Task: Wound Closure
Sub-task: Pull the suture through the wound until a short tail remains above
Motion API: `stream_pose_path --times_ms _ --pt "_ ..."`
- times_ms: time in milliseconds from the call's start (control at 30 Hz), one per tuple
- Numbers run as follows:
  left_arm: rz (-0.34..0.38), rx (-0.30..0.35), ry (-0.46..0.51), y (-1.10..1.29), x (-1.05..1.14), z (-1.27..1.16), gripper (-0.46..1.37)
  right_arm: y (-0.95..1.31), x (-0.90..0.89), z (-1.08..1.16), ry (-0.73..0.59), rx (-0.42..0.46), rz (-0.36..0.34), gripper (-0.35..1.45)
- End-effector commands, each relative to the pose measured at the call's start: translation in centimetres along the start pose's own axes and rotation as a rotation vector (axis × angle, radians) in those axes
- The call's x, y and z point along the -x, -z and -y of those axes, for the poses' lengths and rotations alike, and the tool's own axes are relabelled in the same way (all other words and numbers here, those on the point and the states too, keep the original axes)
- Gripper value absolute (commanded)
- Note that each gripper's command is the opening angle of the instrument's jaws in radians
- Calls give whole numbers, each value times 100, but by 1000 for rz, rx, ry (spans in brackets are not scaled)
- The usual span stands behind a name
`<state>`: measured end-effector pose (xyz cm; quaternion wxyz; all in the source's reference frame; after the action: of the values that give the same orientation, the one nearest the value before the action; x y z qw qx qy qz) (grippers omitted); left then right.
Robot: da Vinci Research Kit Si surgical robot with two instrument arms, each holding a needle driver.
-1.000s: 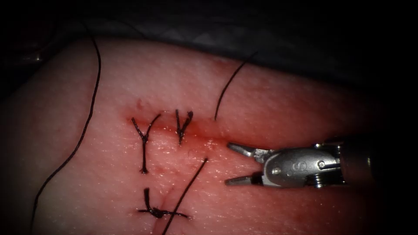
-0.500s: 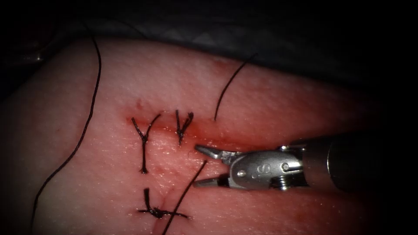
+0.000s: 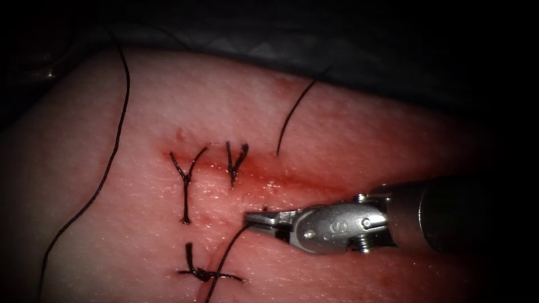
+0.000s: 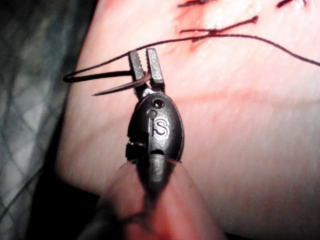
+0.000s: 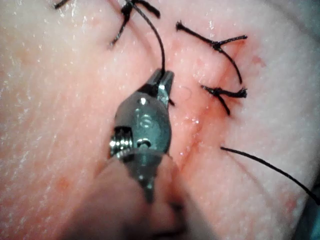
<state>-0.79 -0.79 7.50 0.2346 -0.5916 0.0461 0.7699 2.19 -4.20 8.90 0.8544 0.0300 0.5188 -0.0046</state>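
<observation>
My right tool (image 3: 252, 217) comes in from the right and lies low over the tissue (image 3: 359, 140), just on the near side of the cut (image 3: 292, 182). Its jaws are shut on a dark thread (image 3: 224, 258), which leaves the skin close by and runs down past the lowest knot (image 3: 205, 274). The right wrist view has the same grip, right tool (image 5: 165, 80) on thread (image 5: 159, 47). In the left wrist view my left tool (image 4: 145, 62) holds the curved needle (image 4: 107, 76) near the base of its jaws, out of the tissue by its edge, with thread (image 4: 240, 36) trailing across the tissue.
Two tied stitches (image 3: 186, 179) (image 3: 234, 163) cross the cut's left part, with red fluid (image 3: 264, 174) along it. A long thread (image 3: 115, 146) curves down the tissue's left side. Another strand (image 3: 295, 109) rises toward dark cloth (image 3: 337, 39) behind.
My right tool has moved left along the cut with its jaws open, then shut them on the thread near where it leaves the skin. The thread now bends toward the jaws.
</observation>
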Motion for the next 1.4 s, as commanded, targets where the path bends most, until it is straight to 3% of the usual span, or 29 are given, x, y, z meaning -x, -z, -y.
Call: stream_pose_path --times_ms 33,1400 --pt "0 7 0 0 0 0 -35 1 -3 3 7 -10 -2 -35" --pt "-1 7 2 -3 -2 1 -35 8 -51 62 49 -134 -15 -35"
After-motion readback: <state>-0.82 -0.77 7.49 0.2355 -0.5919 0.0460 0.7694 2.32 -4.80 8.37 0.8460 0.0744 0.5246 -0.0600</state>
